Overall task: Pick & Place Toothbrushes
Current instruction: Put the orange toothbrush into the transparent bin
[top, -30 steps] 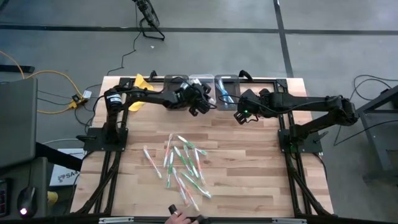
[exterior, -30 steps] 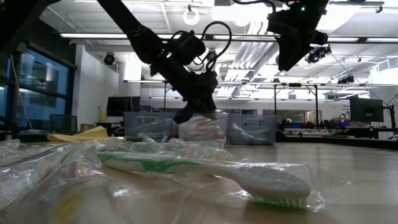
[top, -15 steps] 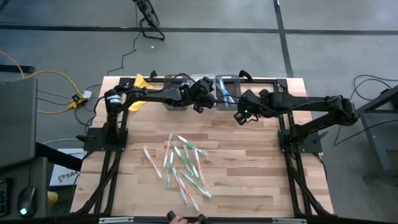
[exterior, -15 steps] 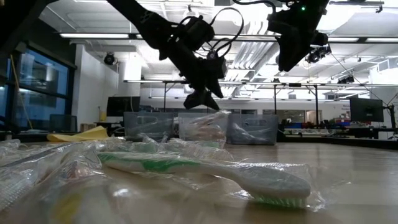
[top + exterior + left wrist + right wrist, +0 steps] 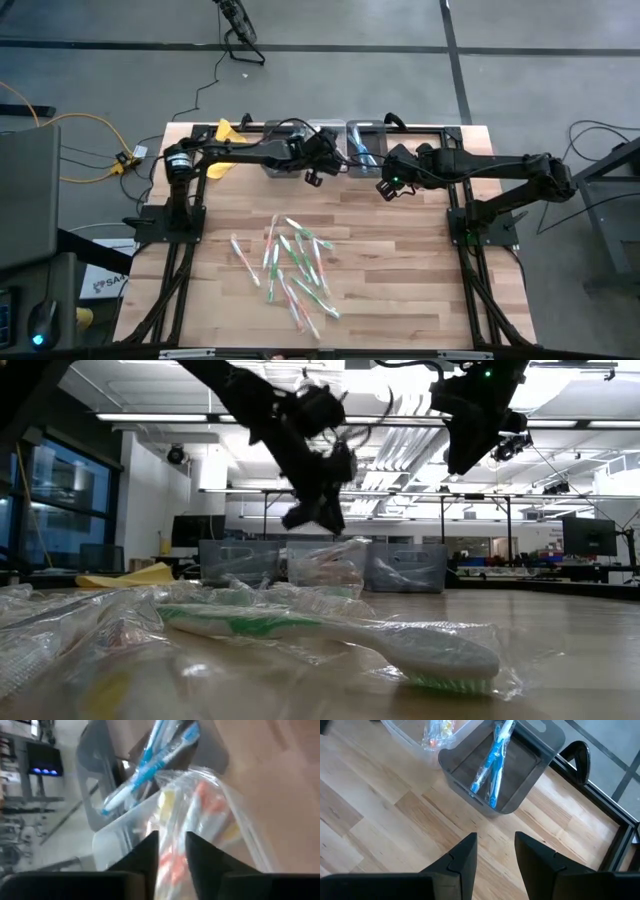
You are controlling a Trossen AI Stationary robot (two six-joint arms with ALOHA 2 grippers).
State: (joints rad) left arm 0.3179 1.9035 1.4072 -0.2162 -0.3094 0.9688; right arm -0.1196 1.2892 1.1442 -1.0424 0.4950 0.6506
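Along the far edge of the counter [image 5: 400,250] three small bins are lined up, with a yellow cloth [image 5: 224,133] beyond their left end. Above the middle bin [image 5: 125,835] the left pincer [image 5: 313,176] is held, its fingers [image 5: 145,852] set narrowly apart with nothing between them; whether they are fully released cannot be told. Beside the grey bin [image 5: 495,775], the right pincer [image 5: 495,852] is seen hovering with parted, empty fingers. Most wrapped toothbrushes [image 5: 295,265] are scattered near the counter's middle, well apart from the bins. The wrist views reveal the contents most clearly: red-and-yellow brushes [image 5: 200,815] in the middle bin, blue ones [image 5: 492,765] in the grey bin.
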